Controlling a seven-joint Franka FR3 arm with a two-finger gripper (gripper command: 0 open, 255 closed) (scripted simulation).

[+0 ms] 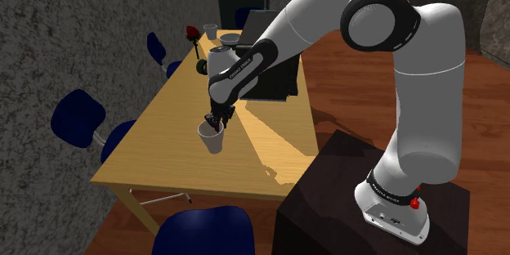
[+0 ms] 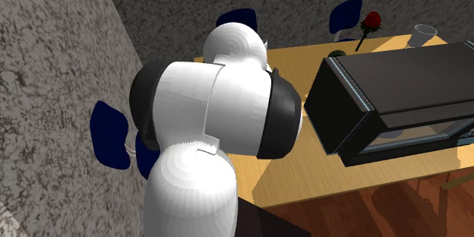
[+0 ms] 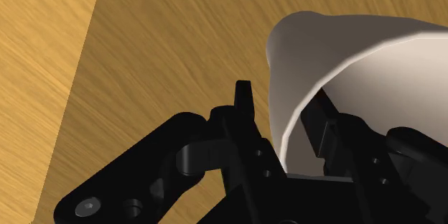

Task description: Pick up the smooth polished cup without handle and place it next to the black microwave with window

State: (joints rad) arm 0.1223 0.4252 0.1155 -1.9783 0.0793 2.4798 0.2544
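A pale, smooth cup without a handle (image 1: 213, 140) stands upright on the wooden table (image 1: 163, 151), near the middle of its front half. My black gripper (image 1: 214, 123) comes down over the cup's rim. In the wrist view the cup (image 3: 359, 64) has its wall between the fingers of the gripper (image 3: 280, 100). One finger (image 3: 244, 108) is outside the wall with a sliver of table showing between them. The other finger (image 3: 316, 126) is inside the cup. The fingers stand narrowly apart. The black microwave (image 1: 282, 82) with a window (image 2: 402, 99) sits at the table's far end.
A second pale cup (image 1: 211, 29) and a red rose (image 1: 191, 33) stand at the table's far corner. Blue chairs (image 1: 78, 118) line the wall side, and another (image 1: 204, 230) is at the near end. My dark stand (image 1: 327, 204) abuts the table.
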